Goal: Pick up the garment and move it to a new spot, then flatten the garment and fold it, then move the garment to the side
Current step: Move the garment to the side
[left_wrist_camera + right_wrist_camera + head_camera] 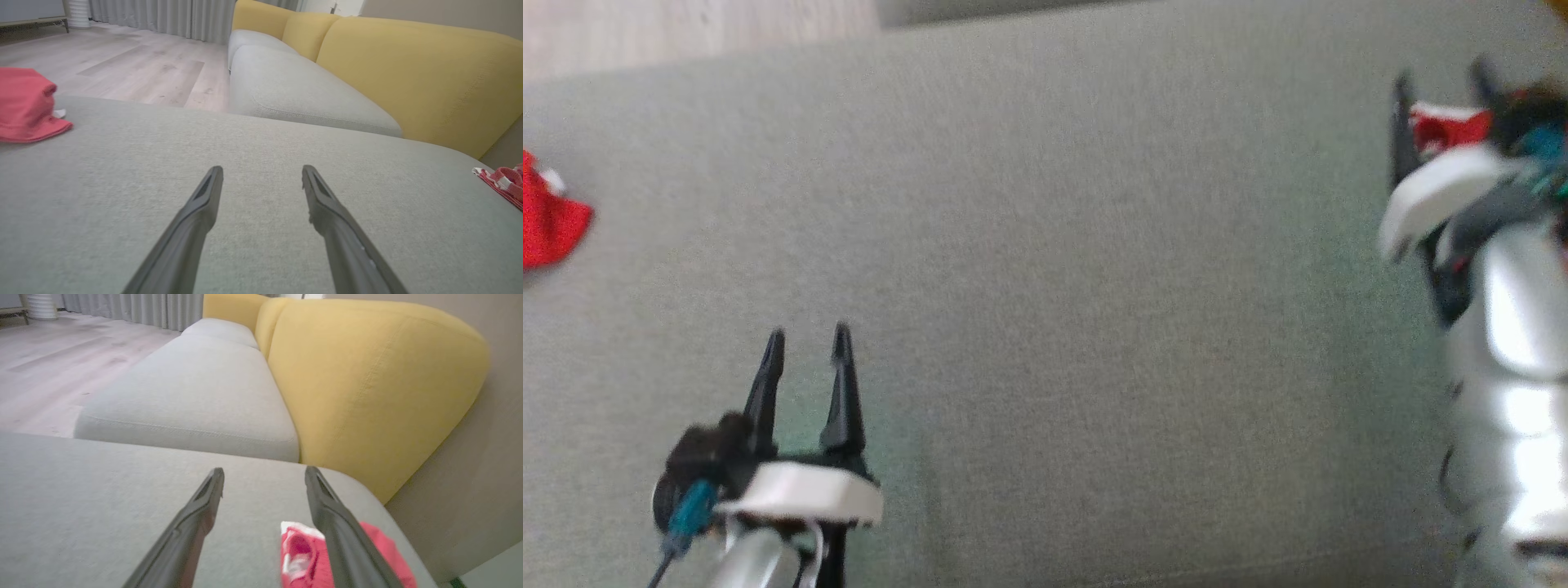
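Red garment (pixel 300 547) under spread right tool (pixel 264 471); axis unclear.

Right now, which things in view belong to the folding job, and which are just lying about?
In the job: red and white garment at the open right gripper; open left gripper; grey cushion under them.
Probably just lying about: red and white garment at the cushion's left edge; yellow sofa backrest; curtains.
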Tool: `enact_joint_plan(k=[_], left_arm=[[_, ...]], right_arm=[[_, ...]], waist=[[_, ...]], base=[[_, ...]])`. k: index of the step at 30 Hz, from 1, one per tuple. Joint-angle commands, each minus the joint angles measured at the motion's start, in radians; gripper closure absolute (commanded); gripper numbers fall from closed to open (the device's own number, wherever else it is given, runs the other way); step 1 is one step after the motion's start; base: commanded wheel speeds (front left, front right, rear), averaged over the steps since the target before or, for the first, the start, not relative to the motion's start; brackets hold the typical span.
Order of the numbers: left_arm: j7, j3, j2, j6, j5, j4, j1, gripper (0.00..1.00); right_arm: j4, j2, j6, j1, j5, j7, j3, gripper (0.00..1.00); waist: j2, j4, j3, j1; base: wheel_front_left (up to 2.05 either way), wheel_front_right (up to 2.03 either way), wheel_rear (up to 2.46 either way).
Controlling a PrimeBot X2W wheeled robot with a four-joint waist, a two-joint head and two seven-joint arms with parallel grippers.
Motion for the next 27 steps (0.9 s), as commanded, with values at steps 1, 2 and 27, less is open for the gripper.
enact_joint_plan(k=[1, 2, 27], left_arm=[[-0.016, 0.054, 0.008, -0.002, -0.015, -0.001, 0.023, 0.00], [-0.018, 0.059, 0.005, -0.002, -0.020, 0.009, 0.036, 0.00], [-0.015, 0.074, 0.037, -0.038, -0.079, 0.035, 0.237, 0.00]], right_arm=[[-0.055, 0.033, 0.007, 0.060, 0.025, -0.024, 0.044, 0.00], [-0.071, 0.046, 0.007, 0.093, 0.040, -0.032, 0.054, 0.00], [-0.590, 0.086, 0.007, 0.808, 0.309, -0.063, 0.189, 0.00]], waist=[[0.0000, 0.029, -0.110, 0.0001], [0.0000, 0.035, -0.133, 0.0001], [0.0000, 0.143, -0.332, 0.0001]], base=[[0.00, 0.00, 0.00], [0.00, 0.00, 0.00], [0.00, 0.00, 0.00]])
